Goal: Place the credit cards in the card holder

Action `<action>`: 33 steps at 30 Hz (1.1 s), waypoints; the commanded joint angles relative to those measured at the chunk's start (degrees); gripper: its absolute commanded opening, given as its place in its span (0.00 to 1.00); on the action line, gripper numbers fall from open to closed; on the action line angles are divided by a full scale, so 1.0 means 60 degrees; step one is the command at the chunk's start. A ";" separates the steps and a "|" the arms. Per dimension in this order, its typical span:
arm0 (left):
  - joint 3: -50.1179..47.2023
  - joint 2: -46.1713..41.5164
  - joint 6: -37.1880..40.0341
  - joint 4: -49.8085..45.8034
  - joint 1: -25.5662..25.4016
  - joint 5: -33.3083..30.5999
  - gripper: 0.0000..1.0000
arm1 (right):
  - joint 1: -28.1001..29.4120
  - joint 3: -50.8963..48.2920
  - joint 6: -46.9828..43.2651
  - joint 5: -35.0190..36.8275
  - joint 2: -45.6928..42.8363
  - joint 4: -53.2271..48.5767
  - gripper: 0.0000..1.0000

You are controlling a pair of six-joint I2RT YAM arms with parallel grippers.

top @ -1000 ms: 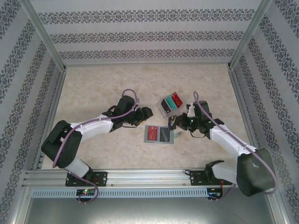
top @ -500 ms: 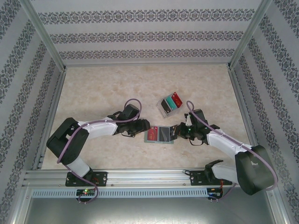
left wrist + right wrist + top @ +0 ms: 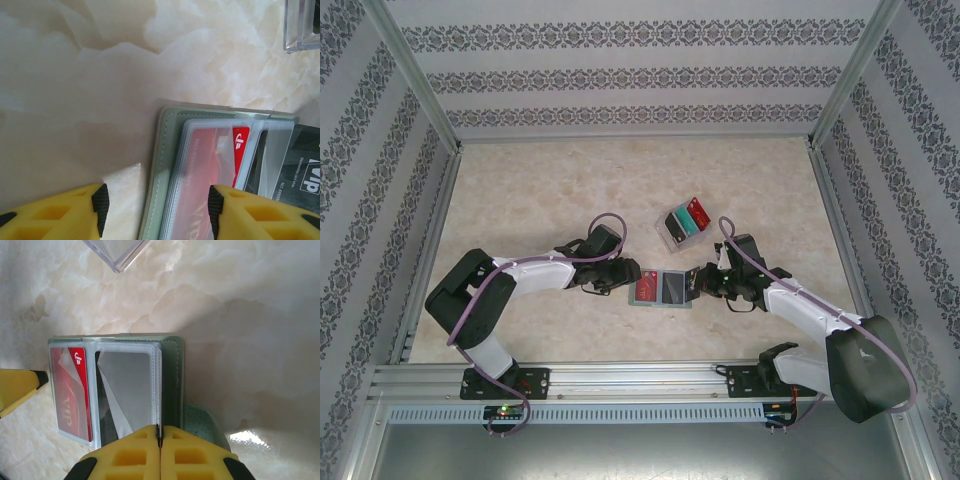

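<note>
Open card holder (image 3: 663, 289) sits mid table (image 3: 520, 190), toward near edge. R gripper (image 3: 160, 440) clenched, seems nipping a black card (image 3: 127, 385). L gripper (image 3: 157, 212) released, astride holder's left edge. Sleeves prob thin, floppy, slick: pinch by spine. Red card (image 3: 210, 170) prob stiff, light.

Open grey-green card holder (image 3: 662, 289) lies flat, red card (image 3: 75, 390) apparently sleeved.

One card holder (image 3: 175, 380) lies open mid-frame with two cards in its sleeves: one red card (image 3: 646, 288) and one dark card (image 3: 675, 289). Up and right of it sits one clear box (image 3: 669, 238) showing three more, a second red card (image 3: 699, 212), a teal card (image 3: 687, 222) and a black card.
</note>
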 commanded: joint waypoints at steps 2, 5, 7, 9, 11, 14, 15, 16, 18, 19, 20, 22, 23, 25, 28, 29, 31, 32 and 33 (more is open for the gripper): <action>0.0183 0.0292 0.0128 -0.0240 -0.0207 -0.0066 0.56 | 0.0062 0.0019 -0.0154 0.0281 -0.0131 -0.0236 0.05; 0.0188 0.0351 0.0099 -0.0200 -0.0207 -0.0024 0.55 | 0.0021 0.0173 -0.0287 0.0331 -0.0229 -0.0510 0.05; 0.0212 0.0339 0.0097 -0.0189 -0.0214 -0.0007 0.55 | 0.0030 0.0195 -0.0251 0.0324 -0.0598 -0.0512 0.05; 0.0195 0.0328 0.0068 -0.0174 -0.0222 -0.0052 0.55 | 0.0023 0.0129 -0.0220 0.0337 -0.0844 -0.0439 0.05; 0.0191 0.0328 0.0039 -0.0127 -0.0222 -0.0053 0.55 | -0.0040 0.0101 -0.0264 0.0166 -0.0741 -0.0405 0.05; 0.0210 0.0357 0.0023 -0.0100 -0.0222 0.0013 0.55 | -0.0055 0.0052 -0.0130 -0.0092 -0.0358 -0.0148 0.05; 0.0211 0.0371 0.0023 -0.0083 -0.0236 0.0027 0.55 | -0.0017 0.0053 -0.0064 0.0012 -0.0262 -0.0152 0.05; 0.0211 0.0385 0.0023 -0.0086 -0.0236 0.0038 0.55 | -0.0014 0.0025 -0.0045 0.0109 -0.0208 -0.0124 0.05; 0.0209 0.0401 0.0038 -0.0075 -0.0237 0.0062 0.55 | 0.0002 -0.0075 -0.0026 0.0233 -0.0093 -0.0022 0.05; 0.0189 0.0387 0.0024 -0.0072 -0.0237 0.0060 0.55 | -0.0007 -0.0130 0.0000 0.0226 -0.0033 0.0044 0.05; 0.0170 0.0386 0.0031 -0.0046 -0.0237 0.0073 0.55 | -0.0013 -0.0161 0.0020 0.0170 0.0054 0.0155 0.05; 0.0169 0.0401 0.0008 -0.0015 -0.0229 0.0080 0.55 | -0.0014 -0.0167 0.0111 -0.0053 0.0203 0.0309 0.05; 0.0191 0.0423 0.0014 -0.0013 -0.0237 0.0098 0.55 | -0.0013 -0.0164 0.0176 -0.0201 0.0204 0.0421 0.05; 0.0226 0.0459 0.0038 -0.0013 -0.0244 0.0115 0.54 | -0.0011 -0.0124 0.0352 -0.0337 0.0046 0.0602 0.05; 0.0235 0.0558 0.0038 0.0053 -0.0251 0.0179 0.54 | -0.0012 0.0115 0.0365 -0.0437 -0.0165 0.0491 0.05; 0.0247 0.0596 0.0031 0.0070 -0.0261 0.0220 0.53 | -0.0006 0.0177 0.0371 -0.0489 -0.0208 0.0432 0.05; 0.0271 0.0675 0.0023 0.0131 -0.0279 0.0300 0.51 | 0.0001 0.0254 0.0464 -0.0530 -0.0271 0.0447 0.06; 0.0267 0.0702 0.0023 0.0167 -0.0284 0.0319 0.51 | 0.0001 0.0263 0.0479 -0.0538 -0.0258 0.0479 0.06; 0.0290 0.0734 0.0027 0.0173 -0.0306 0.0312 0.51 | 0.0001 0.0301 0.0493 -0.0599 -0.0199 0.0518 0.06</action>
